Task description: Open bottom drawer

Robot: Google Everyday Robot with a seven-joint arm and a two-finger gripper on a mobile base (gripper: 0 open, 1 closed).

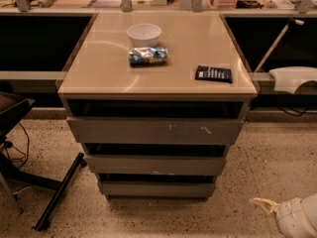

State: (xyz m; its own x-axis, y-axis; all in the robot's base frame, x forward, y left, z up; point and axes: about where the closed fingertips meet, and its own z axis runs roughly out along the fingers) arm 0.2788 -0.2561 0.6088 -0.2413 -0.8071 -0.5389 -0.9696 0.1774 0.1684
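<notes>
1. Three grey drawer fronts are stacked under the beige tabletop (pixel 99 68) of a small cabinet in the middle of the view. The bottom drawer (pixel 156 189) is the lowest of them, just above the floor.
2. The bottom drawer's front is a flat, plain grey panel with no handle. It looks the narrowest of the three, and a dark band separates it from the front above.
3. The middle drawer (pixel 156 165) has a small pale chip near its lower edge. The top drawer (pixel 156 131) looks the widest and has pale scratch marks right of centre.
4. The pincer (pixel 265 205) is low in the bottom right corner, over the speckled floor (pixel 267 152). It is to the right of the cabinet and well apart from the bottom drawer. Only a pale beige tip and part of a rounded white body are visible, and I cannot tell whether the pincer is open or closed.
5. A white bowl (pixel 144 34) stands on the tabletop towards the back. A crumpled blue and silver packet (pixel 148 56) lies just in front of the bowl, and a flat black item (pixel 213 74) lies near the right front corner.
6. A black chair leg (pixel 59 192) slants across the floor to the left of the cabinet.
</notes>
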